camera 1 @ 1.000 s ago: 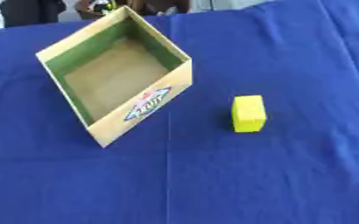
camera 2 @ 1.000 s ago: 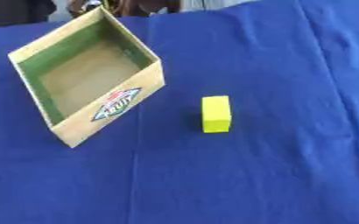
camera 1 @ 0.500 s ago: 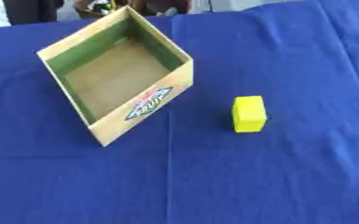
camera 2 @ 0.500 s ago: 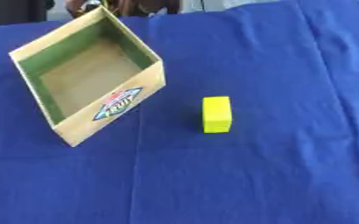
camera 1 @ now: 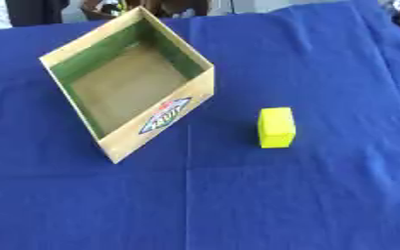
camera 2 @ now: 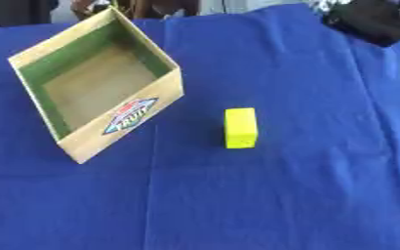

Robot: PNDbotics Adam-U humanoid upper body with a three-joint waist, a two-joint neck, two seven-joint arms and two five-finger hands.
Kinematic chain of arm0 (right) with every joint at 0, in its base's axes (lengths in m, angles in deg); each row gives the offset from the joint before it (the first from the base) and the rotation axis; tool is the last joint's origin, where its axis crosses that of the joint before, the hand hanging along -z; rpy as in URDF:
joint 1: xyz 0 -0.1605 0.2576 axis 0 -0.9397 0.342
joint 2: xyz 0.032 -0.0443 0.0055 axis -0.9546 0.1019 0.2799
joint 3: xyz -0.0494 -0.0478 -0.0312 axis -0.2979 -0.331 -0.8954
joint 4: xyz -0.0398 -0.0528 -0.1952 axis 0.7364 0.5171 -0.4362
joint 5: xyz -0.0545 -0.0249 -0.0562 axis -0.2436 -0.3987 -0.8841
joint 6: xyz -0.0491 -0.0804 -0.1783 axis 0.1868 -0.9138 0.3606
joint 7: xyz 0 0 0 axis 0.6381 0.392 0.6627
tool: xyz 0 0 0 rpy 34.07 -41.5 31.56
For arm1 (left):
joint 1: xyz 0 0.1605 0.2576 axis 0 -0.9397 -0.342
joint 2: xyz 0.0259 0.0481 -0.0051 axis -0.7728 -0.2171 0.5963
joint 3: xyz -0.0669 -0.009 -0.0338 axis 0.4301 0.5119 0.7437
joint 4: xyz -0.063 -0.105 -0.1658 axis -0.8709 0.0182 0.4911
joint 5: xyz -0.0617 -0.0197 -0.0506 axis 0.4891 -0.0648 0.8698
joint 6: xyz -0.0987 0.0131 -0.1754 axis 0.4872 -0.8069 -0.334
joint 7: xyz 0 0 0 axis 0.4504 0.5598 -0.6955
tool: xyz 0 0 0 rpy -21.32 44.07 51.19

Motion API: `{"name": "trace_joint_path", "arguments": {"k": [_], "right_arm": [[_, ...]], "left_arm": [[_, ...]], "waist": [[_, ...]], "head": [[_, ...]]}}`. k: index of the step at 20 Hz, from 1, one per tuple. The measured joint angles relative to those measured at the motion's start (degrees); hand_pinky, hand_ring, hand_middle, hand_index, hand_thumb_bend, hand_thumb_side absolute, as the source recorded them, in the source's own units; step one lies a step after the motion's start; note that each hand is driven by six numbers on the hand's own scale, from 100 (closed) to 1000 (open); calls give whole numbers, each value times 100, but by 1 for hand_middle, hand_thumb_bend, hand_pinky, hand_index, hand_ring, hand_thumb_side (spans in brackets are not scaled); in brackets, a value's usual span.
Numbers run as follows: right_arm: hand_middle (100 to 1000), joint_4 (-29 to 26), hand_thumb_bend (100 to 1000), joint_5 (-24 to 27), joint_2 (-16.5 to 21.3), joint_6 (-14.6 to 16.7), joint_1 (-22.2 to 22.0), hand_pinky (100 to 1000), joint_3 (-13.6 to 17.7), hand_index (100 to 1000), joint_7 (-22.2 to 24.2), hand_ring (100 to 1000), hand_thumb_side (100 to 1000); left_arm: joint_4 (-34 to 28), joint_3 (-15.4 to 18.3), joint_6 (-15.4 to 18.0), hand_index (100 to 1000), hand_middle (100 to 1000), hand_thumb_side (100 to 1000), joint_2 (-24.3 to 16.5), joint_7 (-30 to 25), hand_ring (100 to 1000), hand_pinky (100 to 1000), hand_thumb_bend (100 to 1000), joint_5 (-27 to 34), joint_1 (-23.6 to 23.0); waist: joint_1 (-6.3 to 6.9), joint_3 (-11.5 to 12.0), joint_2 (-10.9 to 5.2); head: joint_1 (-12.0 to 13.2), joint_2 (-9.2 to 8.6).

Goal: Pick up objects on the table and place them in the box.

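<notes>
Black robot hand [camera 2: 370, 22] shows at the upper right of the right eye view; whether its fingers are apart or together cannot be told. Right of centre a yellow block [camera 1: 276, 127] lies on the blue cloth [camera 1: 237, 205], near the open cardboard box [camera 1: 161, 117] at upper left.

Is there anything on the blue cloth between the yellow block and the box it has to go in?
No. Only bare blue tablecloth lies between the small yellow rectangular block and the open cardboard box with green inner walls. The box's near wall faces the block, so the block must go over it.
</notes>
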Motion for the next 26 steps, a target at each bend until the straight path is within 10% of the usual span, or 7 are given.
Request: {"name": "trace_joint_path", "arguments": {"k": [8, 18, 26], "right_arm": [[825, 1018, 584, -631, -322, 149, 603, 858, -867, 901, 629, 901, 698], [825, 2145, 641, -1294, -833, 768, 847, 872, -1236, 928, 1477, 921, 508], [841, 1125, 667, -905, -910, 588, 1125, 873, -369, 936, 5575, 943, 461]], "left_arm": [[0, -20, -10, 894, 728, 977, 0, -35, 730, 723, 100, 8, 1], [0, -37, -13, 893, 728, 974, 0, -54, 730, 723, 100, 28, 7], [0, -37, -30, 892, 728, 974, 0, -68, 731, 723, 100, 29, 7]], "waist": [[-4, 2, -1], [-16, 4, -5], [-21, -43, -5]], "head": [[-46, 3], [-113, 2], [-61, 5]]}}
